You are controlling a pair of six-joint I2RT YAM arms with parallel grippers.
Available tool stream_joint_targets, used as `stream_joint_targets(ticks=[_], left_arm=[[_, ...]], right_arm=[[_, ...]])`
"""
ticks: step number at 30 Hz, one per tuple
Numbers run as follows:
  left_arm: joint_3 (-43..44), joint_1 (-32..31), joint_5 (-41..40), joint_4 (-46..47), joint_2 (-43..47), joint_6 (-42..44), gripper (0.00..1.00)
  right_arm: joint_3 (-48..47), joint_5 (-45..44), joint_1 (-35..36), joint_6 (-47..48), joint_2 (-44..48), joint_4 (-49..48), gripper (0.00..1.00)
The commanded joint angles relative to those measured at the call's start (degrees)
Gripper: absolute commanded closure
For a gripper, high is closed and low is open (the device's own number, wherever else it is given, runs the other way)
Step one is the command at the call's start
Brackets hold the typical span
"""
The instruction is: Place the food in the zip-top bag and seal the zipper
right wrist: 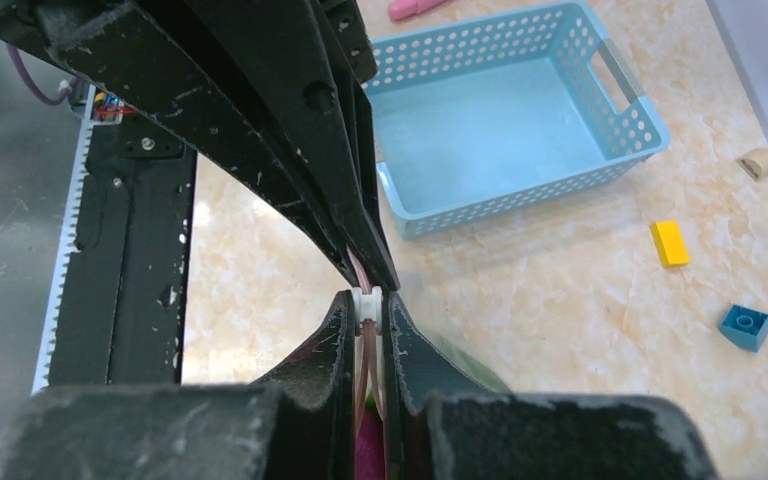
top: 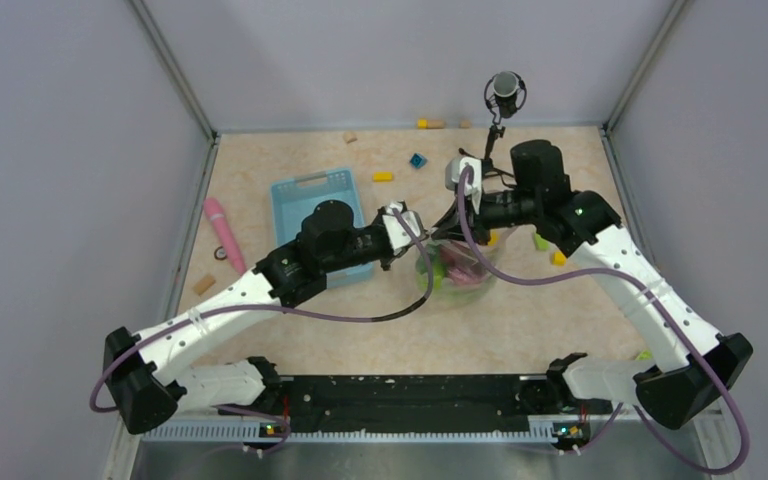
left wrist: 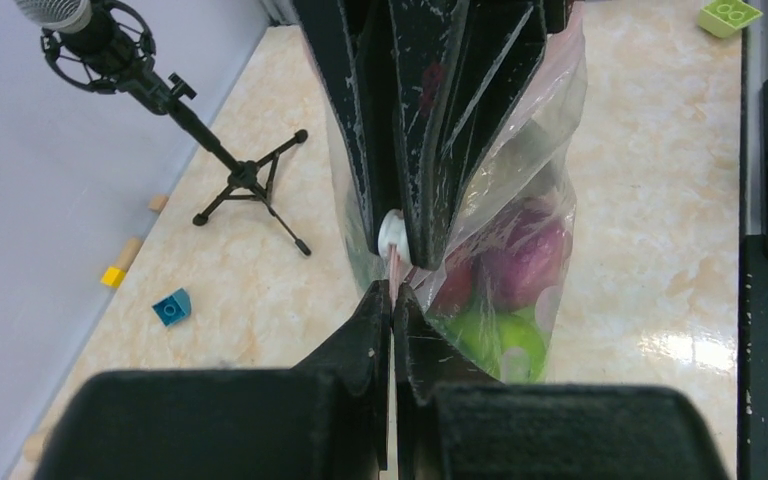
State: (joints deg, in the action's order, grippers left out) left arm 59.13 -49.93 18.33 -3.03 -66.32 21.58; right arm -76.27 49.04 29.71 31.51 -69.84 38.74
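The clear zip-top bag [top: 457, 275] is held up over the table's middle. Inside it shows the food [left wrist: 520, 265]: a red-purple piece above a bright green piece. My left gripper [left wrist: 392, 292] is shut on the pink-red zipper [left wrist: 394, 268] at the bag's top edge. My right gripper [right wrist: 365, 300] is shut on the zipper's white slider [right wrist: 365, 302], fingertip to fingertip with the left gripper. The strip [right wrist: 366, 365] runs down between the right fingers. From above, the left gripper [top: 425, 240] and the right gripper [top: 452, 232] meet over the bag.
A light blue basket [top: 320, 205] stands left of the bag, with a pink stick [top: 223, 232] further left. A microphone on a tripod [top: 503, 95] stands at the back. Small blocks lie about: yellow [top: 383, 177], blue [top: 417, 160], green [left wrist: 728, 15].
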Motion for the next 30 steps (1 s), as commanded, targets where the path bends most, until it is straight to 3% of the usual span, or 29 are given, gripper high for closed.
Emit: stream_joint_targets(ticks=[1,9,16,30], left_arm=[[-3.55,0.44,-6.52,5.38,5.27,-3.42,1.00],[-7.28,0.45,-17.45,8.60,8.41,-7.58,1.00],[-9.92,0.45,-35.67,14.30,10.38,-13.47,1.00],[-10.18,0.45,-52.33,20.21,8.36,-17.11,1.00]], right_arm=[[-2.99,-8.98,-0.62,1.60,0.53,2.68,1.00],[-2.05,-14.28,-0.76,1.11,2.04,2.81,1.00],[-0.92,-20.73,-1.02,-2.18,3.56,0.73,1.00],[0.70,-35.00,-1.04,-6.39,6.47,-1.59,1.00]])
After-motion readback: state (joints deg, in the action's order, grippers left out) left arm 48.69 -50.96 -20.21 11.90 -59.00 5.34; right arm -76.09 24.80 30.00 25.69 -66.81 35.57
